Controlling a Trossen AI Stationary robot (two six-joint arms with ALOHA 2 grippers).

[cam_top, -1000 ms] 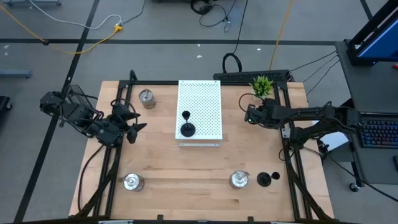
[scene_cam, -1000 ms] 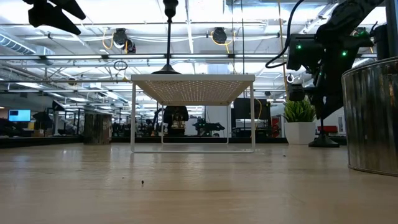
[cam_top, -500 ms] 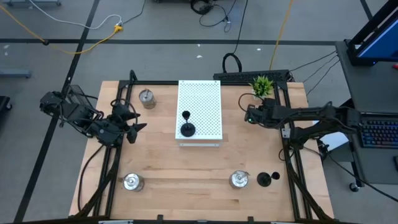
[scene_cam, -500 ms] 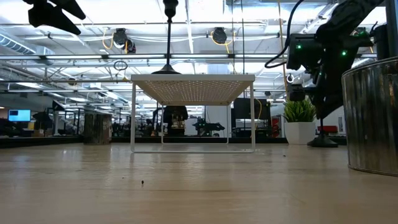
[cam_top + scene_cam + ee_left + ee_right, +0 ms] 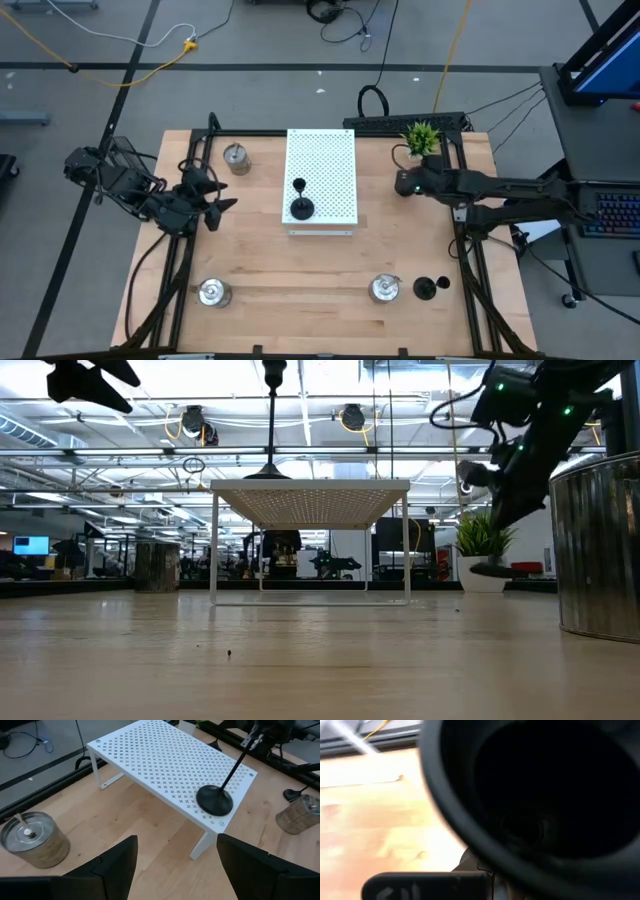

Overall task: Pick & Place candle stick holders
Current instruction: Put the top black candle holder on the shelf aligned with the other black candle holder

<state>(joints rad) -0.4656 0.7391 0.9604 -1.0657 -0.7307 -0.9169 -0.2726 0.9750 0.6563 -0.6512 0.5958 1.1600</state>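
My right gripper (image 5: 505, 510) is shut on a black candle stick holder, whose round base (image 5: 497, 570) hangs above the table near the green plant (image 5: 421, 137). In the high view the gripper (image 5: 403, 184) covers this holder. Another black holder (image 5: 300, 208) stands by its base on the white perforated board (image 5: 320, 170). A third black one (image 5: 426, 289) and a silver one (image 5: 384, 289) stand near the front right. Two more silver holders (image 5: 236, 157) (image 5: 211, 292) stand on the left. My left gripper (image 5: 213, 207) waits open at the left, above the table. My right gripper holds the black holder by its upper part, coming slanting down from the table's right side. The gripper's own body hides the place of contact. The holder's hollow upper cup fills much of the right wrist view. The round base hangs below the fingers, slightly tilted and clear of the table.
The white board stands on legs at the middle back, with free wood in front of it. A black frame rail (image 5: 465, 230) runs along the right edge, and another along the left. The silver holder (image 5: 600, 550) at the front right looms large in the low view.
My right gripper has risen and turned, tipping closer to level. The black holder, whose base stood on the table by the plant, is now lifted clear of the wood and slightly tilted. My left arm has kept still.
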